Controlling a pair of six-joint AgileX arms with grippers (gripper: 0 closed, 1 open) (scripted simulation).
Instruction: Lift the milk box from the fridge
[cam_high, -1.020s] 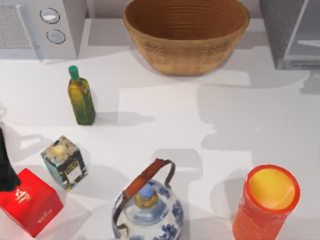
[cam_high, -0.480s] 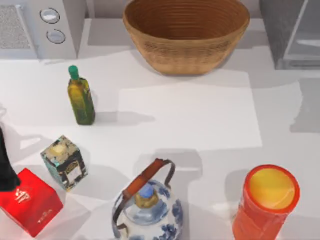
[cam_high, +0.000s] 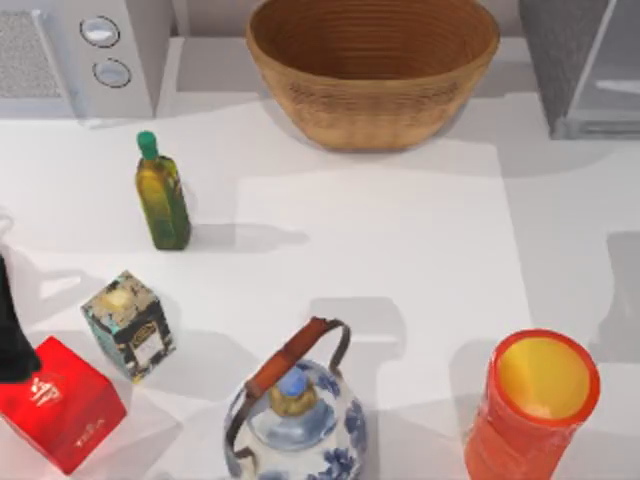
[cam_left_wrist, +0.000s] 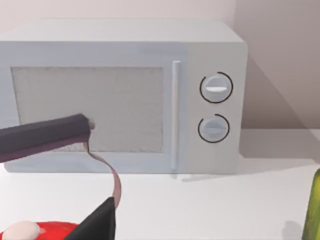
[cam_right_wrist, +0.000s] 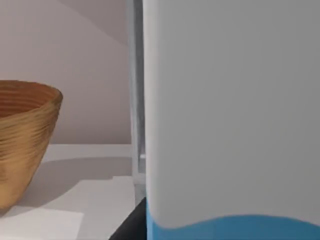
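**As the shadow slides off, the carton hangs close at my right wrist**

While the worktop lay shaded across its right half 1 second ago, that shadow has now drawn off to the right edge. I read this as my right arm carrying clear. The milk box stands right against my right wrist camera, with the fridge frame just behind it. Whether I am gripping it, I cannot tell. My left fingers are parted and parked at the left edge. The worktop is white and smooth, the wall pale.
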